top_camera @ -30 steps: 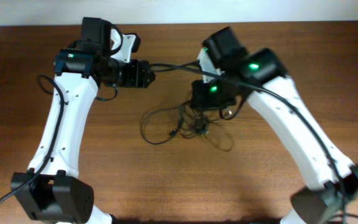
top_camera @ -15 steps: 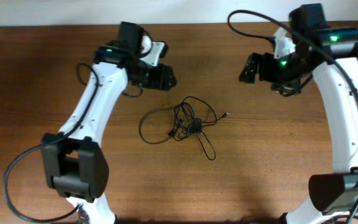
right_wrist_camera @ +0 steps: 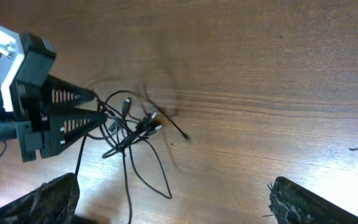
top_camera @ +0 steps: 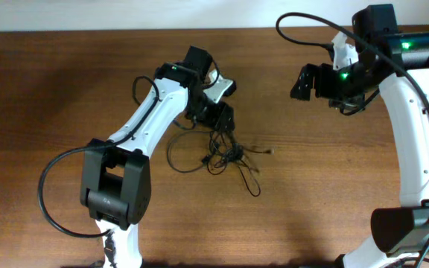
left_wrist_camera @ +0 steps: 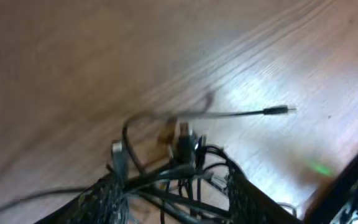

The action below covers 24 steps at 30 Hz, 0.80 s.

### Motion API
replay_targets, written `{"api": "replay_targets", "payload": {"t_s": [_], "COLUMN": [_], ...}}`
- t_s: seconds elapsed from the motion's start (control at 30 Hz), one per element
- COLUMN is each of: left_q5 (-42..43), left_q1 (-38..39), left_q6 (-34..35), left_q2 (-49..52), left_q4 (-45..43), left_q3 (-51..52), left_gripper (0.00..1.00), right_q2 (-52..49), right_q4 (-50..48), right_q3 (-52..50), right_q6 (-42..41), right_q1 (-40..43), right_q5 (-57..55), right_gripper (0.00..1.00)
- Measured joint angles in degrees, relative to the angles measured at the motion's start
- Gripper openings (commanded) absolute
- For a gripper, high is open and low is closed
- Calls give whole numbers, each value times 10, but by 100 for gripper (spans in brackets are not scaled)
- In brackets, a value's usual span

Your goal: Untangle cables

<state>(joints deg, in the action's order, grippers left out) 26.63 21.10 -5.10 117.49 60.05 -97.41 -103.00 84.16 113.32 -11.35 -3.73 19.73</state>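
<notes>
The cables (top_camera: pixel 226 152) lie in one knot at the middle of the overhead view, on the table (top_camera: pixel 65 82). A wide loop (top_camera: pixel 176 158) spills toward the left of the frame and a single strand trails toward the lower right. One plug (left_wrist_camera: pixel 281 111) with a silvery tip reaches out clear of the clump toward the right. Nothing has been pulled fully free, so I judge the task barely begun: the strands cross each other in a dense bundle, and every cord has yet to be drawn out and laid apart. The left gripper (left_wrist_camera: pixel 176 199) sits at the upper edge of the knot. In its own wrist view the jaws are partly open, with several strands running up between the two fingers (left_wrist_camera: pixel 107 199) from the bottom of the frame. They straddle the bundle and do not look clamped on it, though whether a pad touches a cord is too blurred to tell. The right gripper (top_camera: pixel 304 82) hangs at the upper right of the overhead view, well apart from the knot, its jaws spread wide and empty, looking down on the clump from a distance.
</notes>
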Motion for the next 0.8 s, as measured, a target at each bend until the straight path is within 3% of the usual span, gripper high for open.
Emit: {"api": "replay_targets", "payload": {"t_s": [0.23,0.33,0.43,0.7,0.8], "left_q5": [-16,-17,-18,72,92], "left_q1": [0,0,0,0,0], "left_q6": [-21,-49,-64,-240,-290], "left_q2": [0,0,3,34,34], "left_q4": [40,16,-16,14,77], "left_q3": [0,0,0,0,-9], "left_gripper": [62,55,58,57,57], "right_q2": [0,0,0,0,0], "right_q4": [0,0,0,0,1], "right_q3": [0,0,0,0,0], "right_q6": [0,0,0,0,0], "right_q1": [0,0,0,0,0], "right_q5": [-2,-2,-2,-4,-4], "right_gripper": [99,99,99,99,99]}}
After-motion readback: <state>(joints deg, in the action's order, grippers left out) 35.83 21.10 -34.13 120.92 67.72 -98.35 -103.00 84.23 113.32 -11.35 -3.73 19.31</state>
